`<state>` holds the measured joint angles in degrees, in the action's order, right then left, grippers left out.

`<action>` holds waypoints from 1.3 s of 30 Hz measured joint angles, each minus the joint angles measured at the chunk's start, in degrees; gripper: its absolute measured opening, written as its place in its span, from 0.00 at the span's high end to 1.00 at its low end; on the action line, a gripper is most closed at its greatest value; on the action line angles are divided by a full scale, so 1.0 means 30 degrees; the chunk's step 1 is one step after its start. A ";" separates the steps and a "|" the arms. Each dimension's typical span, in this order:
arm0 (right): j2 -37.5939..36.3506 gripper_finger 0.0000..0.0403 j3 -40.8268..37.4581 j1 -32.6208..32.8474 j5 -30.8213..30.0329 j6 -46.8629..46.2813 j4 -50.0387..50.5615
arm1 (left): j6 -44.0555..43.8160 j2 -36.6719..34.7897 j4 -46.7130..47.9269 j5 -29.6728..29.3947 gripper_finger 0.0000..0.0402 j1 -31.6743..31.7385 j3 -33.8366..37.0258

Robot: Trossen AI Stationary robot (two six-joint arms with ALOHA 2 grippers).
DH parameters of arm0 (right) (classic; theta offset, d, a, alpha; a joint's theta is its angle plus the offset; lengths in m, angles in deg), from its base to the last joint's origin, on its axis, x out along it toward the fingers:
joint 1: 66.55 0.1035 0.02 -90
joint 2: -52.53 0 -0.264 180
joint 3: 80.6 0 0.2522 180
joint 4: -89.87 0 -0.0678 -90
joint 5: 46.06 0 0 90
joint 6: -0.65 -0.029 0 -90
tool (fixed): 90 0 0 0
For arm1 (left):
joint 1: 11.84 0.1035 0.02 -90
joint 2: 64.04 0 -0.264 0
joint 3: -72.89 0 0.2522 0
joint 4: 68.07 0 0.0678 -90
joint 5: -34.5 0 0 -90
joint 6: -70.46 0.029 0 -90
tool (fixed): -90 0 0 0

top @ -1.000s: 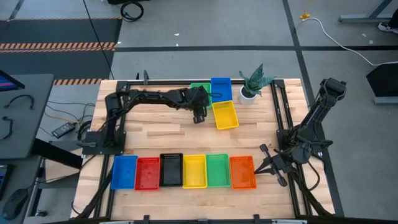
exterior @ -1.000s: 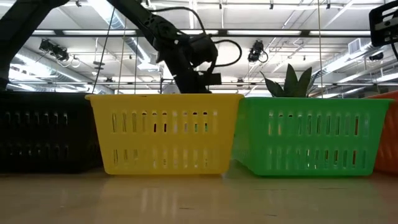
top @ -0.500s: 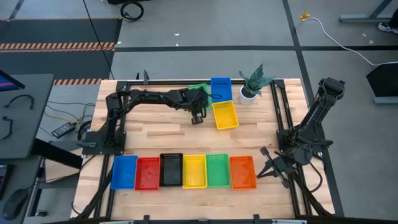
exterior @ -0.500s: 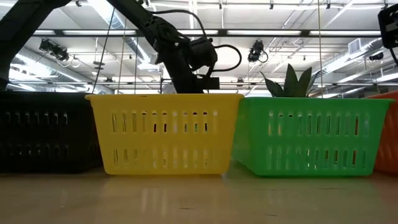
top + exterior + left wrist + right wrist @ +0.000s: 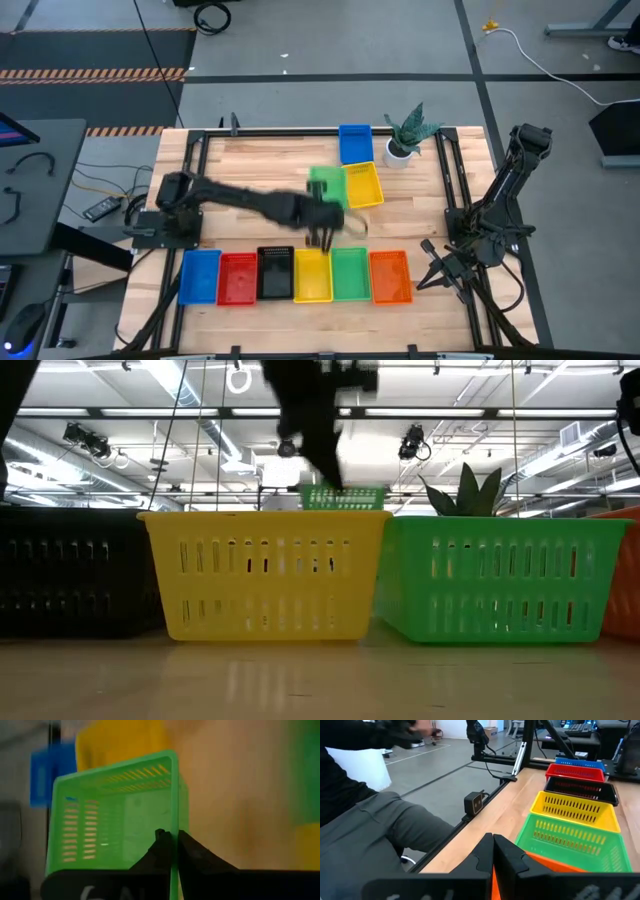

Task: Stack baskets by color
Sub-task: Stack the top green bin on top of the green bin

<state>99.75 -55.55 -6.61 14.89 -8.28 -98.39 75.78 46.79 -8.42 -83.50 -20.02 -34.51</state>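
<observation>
The left end effector (image 5: 322,232) is over the middle of the desk (image 5: 250,190). Its two fingers (image 5: 187,856) are pinched tight on the side wall of a green basket (image 5: 117,822). It holds that basket up in the air. In the low view the green basket shows just above the rim of the front yellow basket (image 5: 262,572). In the high view the arm and the held basket are blurry, so their edges are hard to see.

The right end effector (image 5: 432,266) is at the right side of the desk, just beside the orange basket (image 5: 390,276). Its fingers are closed tight. In the right wrist view an orange edge shows right at its fingertips, but I cannot tell if it grips the basket or only touches it.

Six baskets sit in a row along the front of the desk: a blue basket (image 5: 199,275), a red basket (image 5: 237,277), a black basket (image 5: 274,273), then yellow, a second green basket (image 5: 350,273), and orange. Another yellow basket (image 5: 364,185) lies near the back, and another blue basket (image 5: 355,143) is behind it. A plant (image 5: 410,130) in a white pot stands beside them.

In the low view only part of the row fits, and the orange basket is cut off at the edge. A person's leg (image 5: 380,835) shows beside the desk in the right wrist view.
</observation>
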 joint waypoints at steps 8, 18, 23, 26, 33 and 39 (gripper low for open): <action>0.0000 0.97 0.0000 0.0000 0.0002 0.0170 -0.0129 | -0.1180 0.0258 -0.5135 -0.2268 0.96 -0.5172 -0.1727; 0.0007 0.97 0.0000 0.0000 -0.0002 0.0330 -0.0530 | -0.1858 0.3498 -1.1381 -0.4974 0.96 -0.8156 -0.2876; 0.0007 0.97 0.0000 0.0000 -0.0002 0.0381 -0.0643 | -0.4337 0.5560 -0.6217 -0.6058 0.96 -0.8604 -0.7864; 0.0007 0.97 0.0000 0.0000 0.0006 0.0381 -0.0642 | -0.7184 0.6959 -0.1479 -0.5795 0.96 -0.8609 -1.0926; 0.0004 0.97 0.0000 0.0000 0.0071 0.0374 -0.0573 | -1.1328 0.8764 0.4254 -0.3892 0.96 -0.8319 -1.3320; 0.0004 0.97 0.0000 0.0000 0.0071 0.0374 -0.0421 | -1.1500 0.8747 0.3936 -0.3345 0.96 -0.8158 -1.2923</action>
<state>99.76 -55.55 -6.61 15.10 -7.16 -99.65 41.28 73.03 3.39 -93.54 -44.50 -73.28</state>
